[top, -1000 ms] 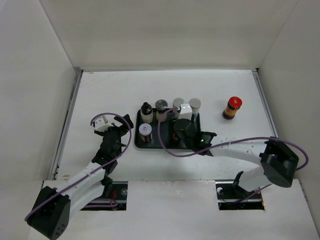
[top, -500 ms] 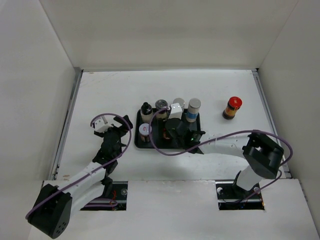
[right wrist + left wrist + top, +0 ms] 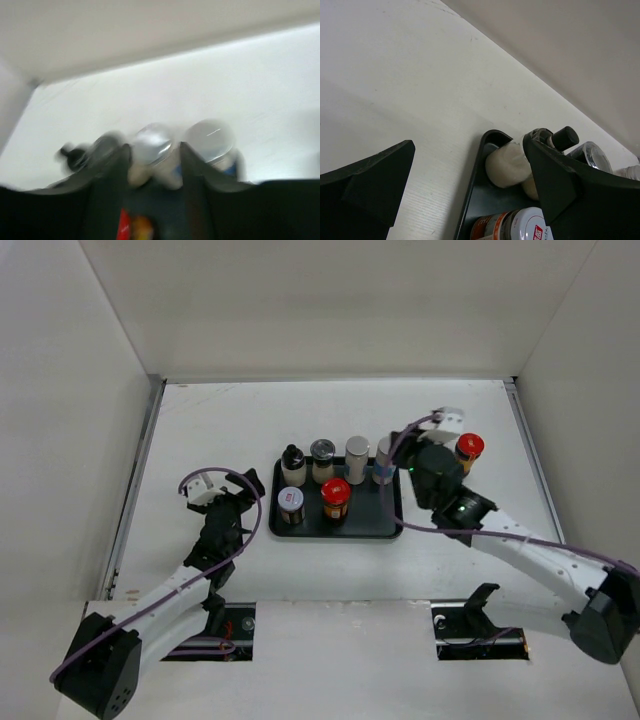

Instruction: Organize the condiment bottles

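Front-right of the tray (image 3: 376, 520) is open; four jars (image 3: 357, 455) wall its back, right arm (image 3: 445, 490) crowds the outside red-capped jar (image 3: 469, 449).

A robotics lab: bare white walls (image 3: 330, 310) enclose a table (image 3: 240, 420) with left arm (image 3: 180, 585) and right arm (image 3: 530, 550)

Seven spice jars (image 3: 292, 466) (image 3: 322, 461) (image 3: 357, 459) (image 3: 383, 468) (image 3: 290, 506) (image 3: 336, 498) (image 3: 466, 453), one black tray (image 3: 368, 513)

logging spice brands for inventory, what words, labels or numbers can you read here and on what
No text reads clearly in any view.
White-lidded jar: small red print on the lid, too small to read.
Blue-labelled jar: label too small to read.
Left red-capped jar: label too small to read.
Right red-capped jar: label too small to read.
Right wrist view: motion-blurred, nothing legible.
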You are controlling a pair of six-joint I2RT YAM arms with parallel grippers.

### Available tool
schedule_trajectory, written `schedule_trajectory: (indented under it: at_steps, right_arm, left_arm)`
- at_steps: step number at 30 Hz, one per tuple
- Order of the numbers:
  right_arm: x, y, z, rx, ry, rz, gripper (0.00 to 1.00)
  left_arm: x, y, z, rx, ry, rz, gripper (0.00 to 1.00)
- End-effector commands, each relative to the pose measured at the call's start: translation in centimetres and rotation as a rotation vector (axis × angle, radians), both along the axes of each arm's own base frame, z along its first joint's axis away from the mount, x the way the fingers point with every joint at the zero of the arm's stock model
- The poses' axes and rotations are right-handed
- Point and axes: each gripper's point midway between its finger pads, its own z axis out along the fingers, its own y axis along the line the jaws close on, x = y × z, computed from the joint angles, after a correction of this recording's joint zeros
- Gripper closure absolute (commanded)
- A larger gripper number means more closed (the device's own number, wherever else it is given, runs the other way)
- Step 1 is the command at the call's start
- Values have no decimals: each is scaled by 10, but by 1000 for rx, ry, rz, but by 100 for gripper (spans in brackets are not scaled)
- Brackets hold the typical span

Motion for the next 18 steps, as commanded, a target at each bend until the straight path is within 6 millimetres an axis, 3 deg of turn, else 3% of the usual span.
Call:
schedule_trajectory:
  at_steps: [1,2,4,10,11,18]
  right_arm:
    - [18,-88,9,-8,-24,-282,63]
    - [24,-113,10,-16,-18,-349,68]
    - [34,-152,4,-33,10,-460,66]
    - [65,-225,-45,-174,182,-635,7]
    - [70,-231,-54,-188,213,-639,1]
    - [95,-229,-87,-168,306,-567,0]
  left_arm:
    - [1,-3,10,-27,-41,-4,0]
    - [1,-3,10,-27,-41,-4,0]
    - [1,-5,9,-25,-35,-10,0]
    - [-1,-9,14,-37,-57,-33,0]
    - [-1,-9,13,-35,-53,-38,0]
    - [1,-13,9,-27,-36,-55,0]
